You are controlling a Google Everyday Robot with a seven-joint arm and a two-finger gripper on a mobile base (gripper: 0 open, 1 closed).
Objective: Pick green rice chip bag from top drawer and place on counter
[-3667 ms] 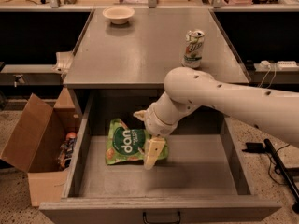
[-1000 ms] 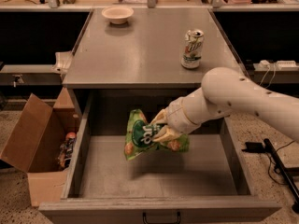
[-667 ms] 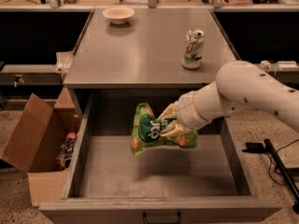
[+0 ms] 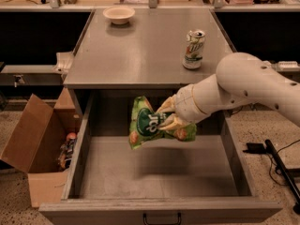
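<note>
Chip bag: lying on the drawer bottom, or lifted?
Lifted: the gripper, above the open drawer, holds the bag clear of its floor; a shadow lies underneath.

The white arm (image 4: 248, 81) extended in from the right. Its gripper (image 4: 165, 117) (tan fingers) hung mid-view, clamped on the green rice chip bag (image 4: 142, 125).

High front view; top drawer (image 4: 159, 177) below, hand (image 4: 165, 116) mid-frame

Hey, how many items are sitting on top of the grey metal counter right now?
2: a pale round bowl at the back left, a green-and-white soda can near the right edge. The gripper holds the crinkled green chip bag over the grey drawer.
</note>
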